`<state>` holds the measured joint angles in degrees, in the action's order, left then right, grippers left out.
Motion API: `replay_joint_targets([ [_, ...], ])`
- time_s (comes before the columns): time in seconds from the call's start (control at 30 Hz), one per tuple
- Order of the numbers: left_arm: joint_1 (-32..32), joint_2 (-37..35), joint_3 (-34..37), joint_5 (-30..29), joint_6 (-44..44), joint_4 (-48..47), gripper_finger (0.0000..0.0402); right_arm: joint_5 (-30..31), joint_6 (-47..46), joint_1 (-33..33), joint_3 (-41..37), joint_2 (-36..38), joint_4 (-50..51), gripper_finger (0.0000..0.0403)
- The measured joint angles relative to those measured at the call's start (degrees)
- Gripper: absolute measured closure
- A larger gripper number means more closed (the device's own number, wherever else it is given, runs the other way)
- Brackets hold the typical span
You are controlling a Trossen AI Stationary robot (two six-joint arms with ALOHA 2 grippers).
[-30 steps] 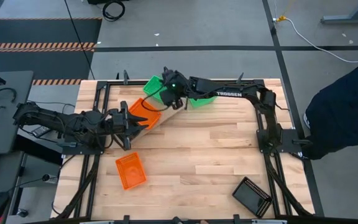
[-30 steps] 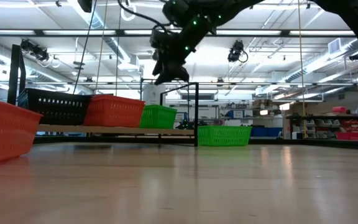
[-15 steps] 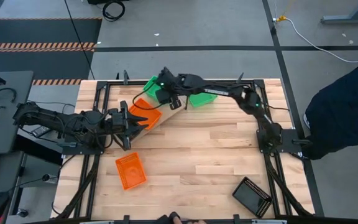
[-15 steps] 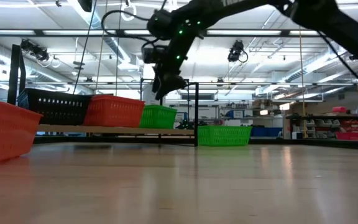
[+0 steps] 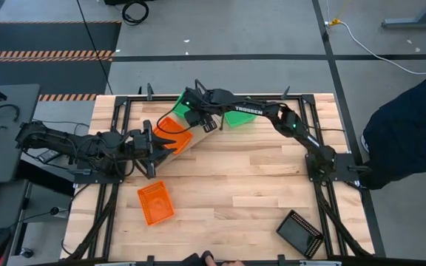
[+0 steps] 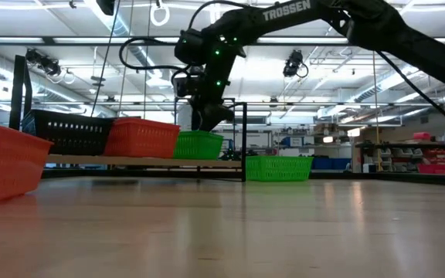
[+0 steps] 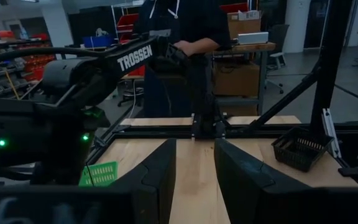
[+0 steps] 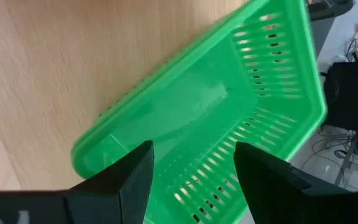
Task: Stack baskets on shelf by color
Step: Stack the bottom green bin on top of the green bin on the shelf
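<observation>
1. The green basket on the shelf [image 5: 184, 101] sits at the shelf's far end, with an orange basket [image 5: 171, 133] next to it and a black basket [image 6: 69, 131] beyond that in the low view. The shelf [image 6: 145, 161] lies at an angle across the far-left part of the table [image 5: 257, 185].

2. Other baskets are off the shelf: a second green basket [image 5: 240, 117] just beside it on the table, a loose orange basket [image 5: 154, 202] near the table's front left, and a loose black basket [image 5: 299, 233] at the front right corner.

3. Step in hand, as I judge it — the right arm is over the green basket on the shelf, either coming in to take it or having just placed it; the pictures do not settle which.

4. The right gripper [image 8: 191, 168] hangs directly above that basket's open mouth, fingers spread wide and holding nothing, both fingers over the basket's inside in its wrist view.

5. The next move calls for care with the rim — the fingers must straddle one wall squarely, without nudging the neighbouring orange basket.

6. The right arm reaches far across the table from its base at the right edge, stretched long and high.

7. The left gripper [image 7: 194, 180] waits at the shelf's near end, fingers partly apart with nothing visible between them, pointing across the table.
</observation>
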<state>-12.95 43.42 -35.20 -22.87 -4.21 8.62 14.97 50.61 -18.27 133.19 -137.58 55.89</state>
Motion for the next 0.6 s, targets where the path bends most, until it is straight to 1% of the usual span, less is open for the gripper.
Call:
replay_joint_targets([
  [0.1, 0.00, 0.00, 0.00, 0.00, -1.17, 0.07, 0.0285, -0.12, -1.26, 0.26, 0.00, 0.07, 0.86, 0.0176],
  [0.27, 0.00, -0.10, 0.00, 0.00, -1.44, 0.55, 0.0285, -2.96, -4.27, 1.13, 0.00, 0.07, 0.82, 0.0176],
  [0.5, 0.00, -0.89, 0.00, -0.02, -1.44, 0.52, 0.0285, -3.15, -12.48, 2.94, 0.00, 0.11, 0.18, 0.0176],
  [0.6, -0.01, -0.92, 0.00, 0.00, -1.43, 0.54, 0.0285, -2.93, -13.73, 3.74, 0.00, 0.11, 0.52, 0.0176],
])
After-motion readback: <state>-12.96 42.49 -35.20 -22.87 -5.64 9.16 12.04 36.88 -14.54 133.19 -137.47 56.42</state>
